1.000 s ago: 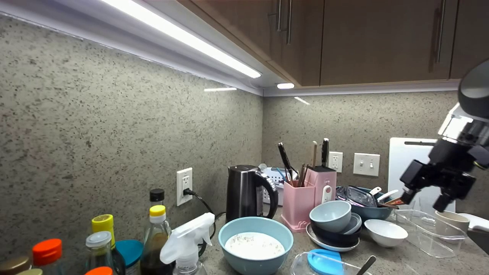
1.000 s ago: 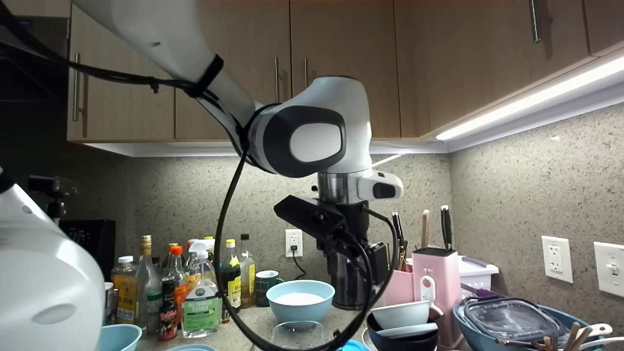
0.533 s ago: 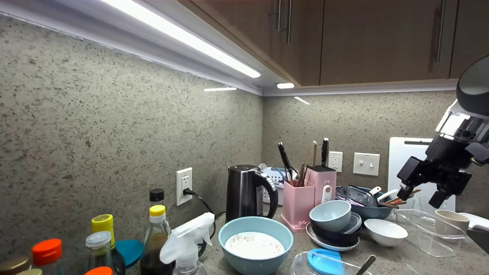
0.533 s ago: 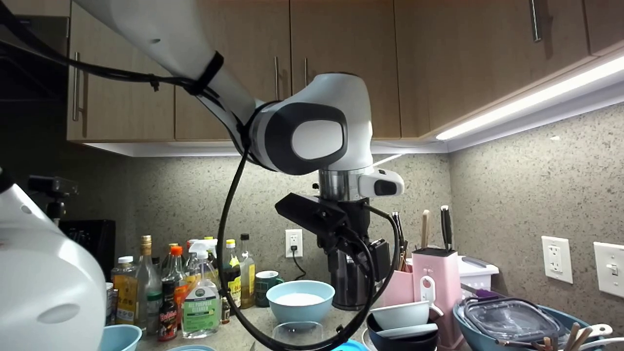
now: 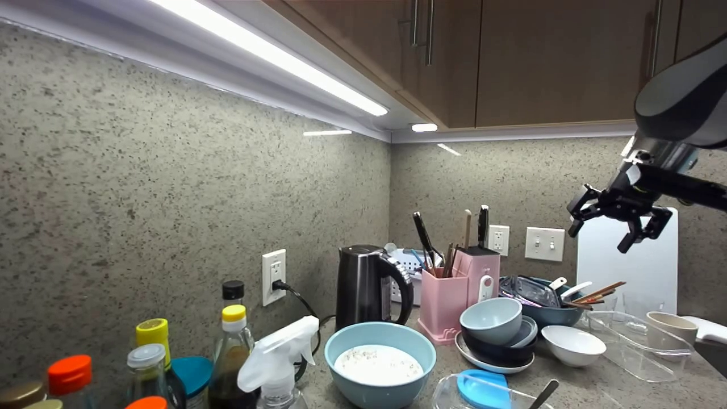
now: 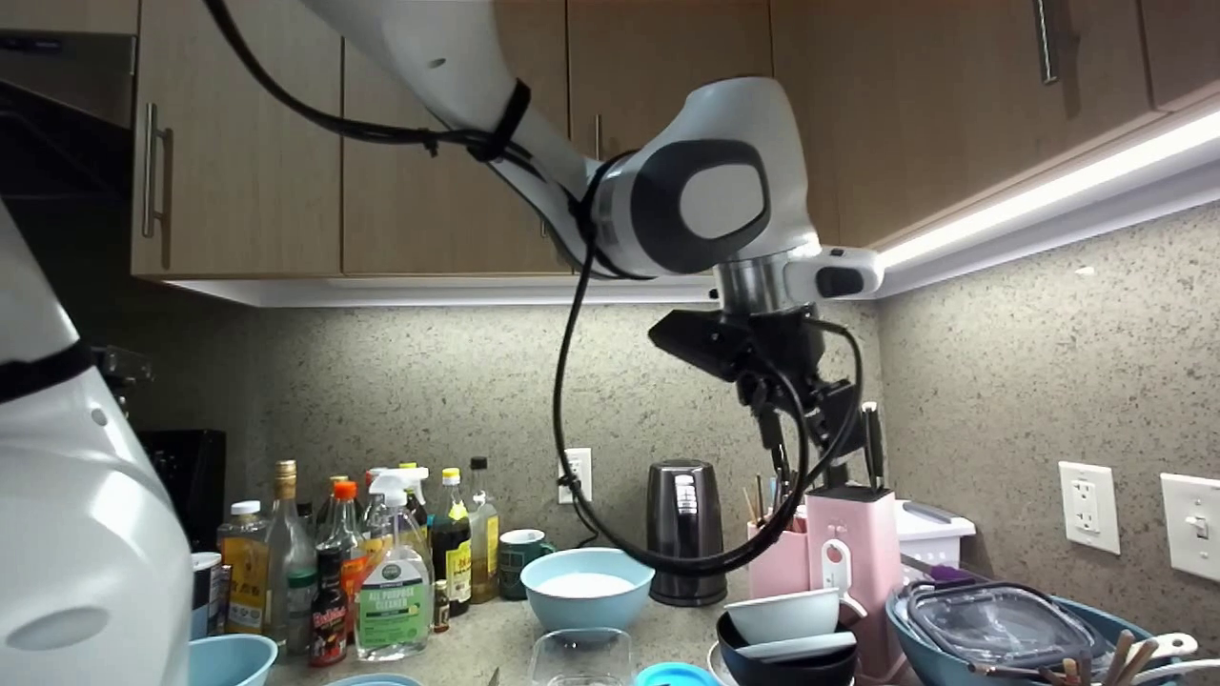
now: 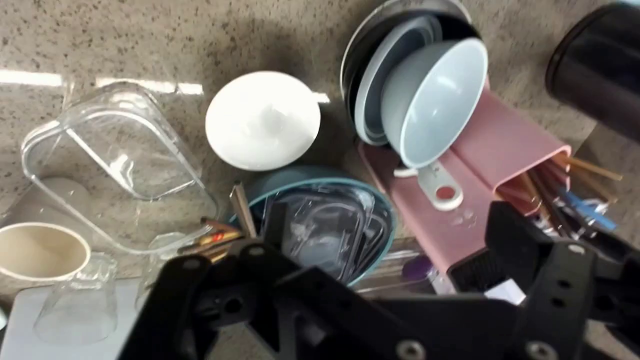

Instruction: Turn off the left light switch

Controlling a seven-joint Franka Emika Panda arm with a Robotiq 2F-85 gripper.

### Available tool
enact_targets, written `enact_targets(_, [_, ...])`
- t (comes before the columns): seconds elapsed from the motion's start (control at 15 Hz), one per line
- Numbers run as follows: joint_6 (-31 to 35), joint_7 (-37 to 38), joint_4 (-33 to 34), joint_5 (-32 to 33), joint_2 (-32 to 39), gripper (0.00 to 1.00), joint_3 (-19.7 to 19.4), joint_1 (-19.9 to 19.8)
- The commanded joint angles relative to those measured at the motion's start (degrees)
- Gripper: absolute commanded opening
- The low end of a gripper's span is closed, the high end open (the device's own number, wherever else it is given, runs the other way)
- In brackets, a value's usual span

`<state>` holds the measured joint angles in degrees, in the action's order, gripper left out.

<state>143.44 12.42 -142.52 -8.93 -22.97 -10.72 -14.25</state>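
The white light switch plate [image 5: 544, 244] is on the speckled back wall, with a left toggle [image 5: 537, 243] and a right toggle [image 5: 551, 246] side by side. In an exterior view the plate [image 6: 1191, 527] is at the right edge, with one toggle [image 6: 1198, 526] visible. My gripper [image 5: 598, 239] is open and empty, in the air above the pink knife block in that view. In the other exterior picture it [image 6: 805, 453] hangs to the right of the plate. In the wrist view the gripper [image 7: 387, 215] has spread fingers with nothing between them; the switch is out of view there.
Below are a blue bowl with clear lids [image 7: 320, 225], a pink knife block [image 5: 478, 272] with upright knives, stacked bowls [image 5: 494, 335], a white bowl [image 5: 573, 345] and a clear container [image 5: 642, 346]. A white board [image 5: 625, 272] leans on the wall. Upper cabinets [image 5: 573, 62] overhang.
The arm has risen and moved closer to the knife block and switch wall. The gripper has turned, so its fingers look different in an exterior view. The switch plate has not visibly changed.
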Motion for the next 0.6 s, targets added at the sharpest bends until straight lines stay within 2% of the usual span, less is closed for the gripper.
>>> enact_targets(0.0, [-0.2,2.4,2.7,1.0,1.9,1.00,0.1,-1.2])
enact_targets(0.13, [-0.1,4.7,6.0,1.9,5.0,1.00,-0.1,-2.4])
enact_targets(0.33, [-0.1,5.2,6.8,1.9,6.3,1.00,0.1,-2.5])
enact_targets(0.53, [0.9,12.9,11.3,3.7,11.8,1.00,1.2,-4.2])
